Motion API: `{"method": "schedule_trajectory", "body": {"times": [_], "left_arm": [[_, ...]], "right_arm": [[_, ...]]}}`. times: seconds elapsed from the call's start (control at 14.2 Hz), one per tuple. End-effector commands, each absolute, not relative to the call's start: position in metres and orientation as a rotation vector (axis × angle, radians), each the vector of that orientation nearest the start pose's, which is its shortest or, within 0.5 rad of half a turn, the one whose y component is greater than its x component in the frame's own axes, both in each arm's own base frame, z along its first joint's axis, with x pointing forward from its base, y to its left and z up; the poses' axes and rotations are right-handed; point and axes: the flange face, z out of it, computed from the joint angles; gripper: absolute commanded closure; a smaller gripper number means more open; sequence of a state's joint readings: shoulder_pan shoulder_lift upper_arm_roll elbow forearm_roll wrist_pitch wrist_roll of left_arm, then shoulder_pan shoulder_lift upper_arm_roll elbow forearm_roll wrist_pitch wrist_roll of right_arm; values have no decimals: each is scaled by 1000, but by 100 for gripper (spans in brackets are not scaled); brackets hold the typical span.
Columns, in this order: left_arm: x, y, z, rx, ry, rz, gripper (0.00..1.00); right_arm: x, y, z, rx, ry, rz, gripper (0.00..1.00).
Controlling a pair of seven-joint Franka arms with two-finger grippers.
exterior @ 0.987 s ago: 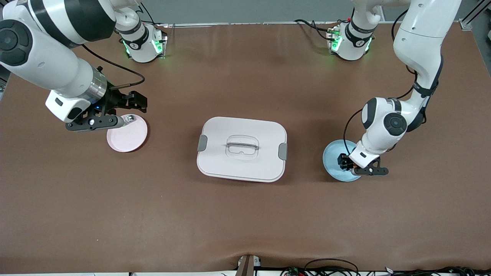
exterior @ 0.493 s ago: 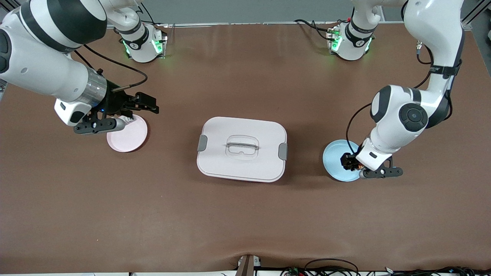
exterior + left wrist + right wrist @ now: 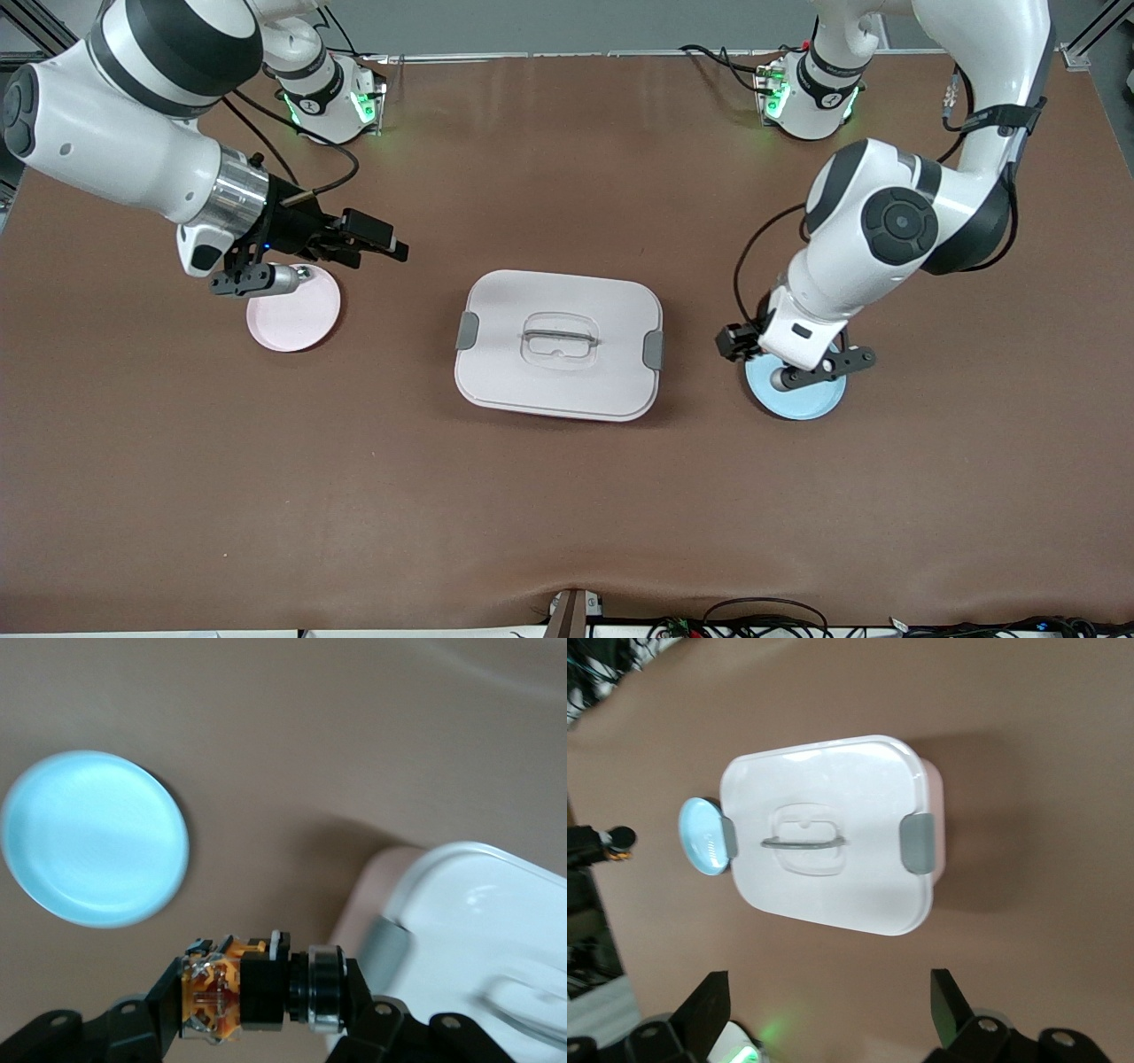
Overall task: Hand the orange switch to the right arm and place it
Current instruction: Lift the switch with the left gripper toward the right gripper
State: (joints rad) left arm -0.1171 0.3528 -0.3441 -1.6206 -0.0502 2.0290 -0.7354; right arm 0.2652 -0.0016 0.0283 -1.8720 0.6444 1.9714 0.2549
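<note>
Lifted off the blue plate (image 3: 797, 399) since a second ago, the orange switch (image 3: 261, 981) now rides pinched between the fingers of the left gripper (image 3: 261, 992), which hangs over the table between that plate and the white lidded box (image 3: 559, 344). Its orange end and black body show clearly in the left wrist view. Meanwhile the right gripper (image 3: 368, 244) has swung out from over the pink plate (image 3: 297, 315) toward the box, jaws spread wide and holding nothing. A small silver part (image 3: 302, 275) lies on the pink plate's rim.
</note>
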Motion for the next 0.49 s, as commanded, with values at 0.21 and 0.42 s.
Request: {"method": "schedule_trajectory", "body": {"times": [0.21,0.42], "left_arm": [[582,-361,480,-3347,-1016,352,100],[557,-417,478,-3277,-1265,622,100]], "right_arm": [[506,215,531,-2391,415,86,0],[495,239,525,-2313,491,56,0]]}}
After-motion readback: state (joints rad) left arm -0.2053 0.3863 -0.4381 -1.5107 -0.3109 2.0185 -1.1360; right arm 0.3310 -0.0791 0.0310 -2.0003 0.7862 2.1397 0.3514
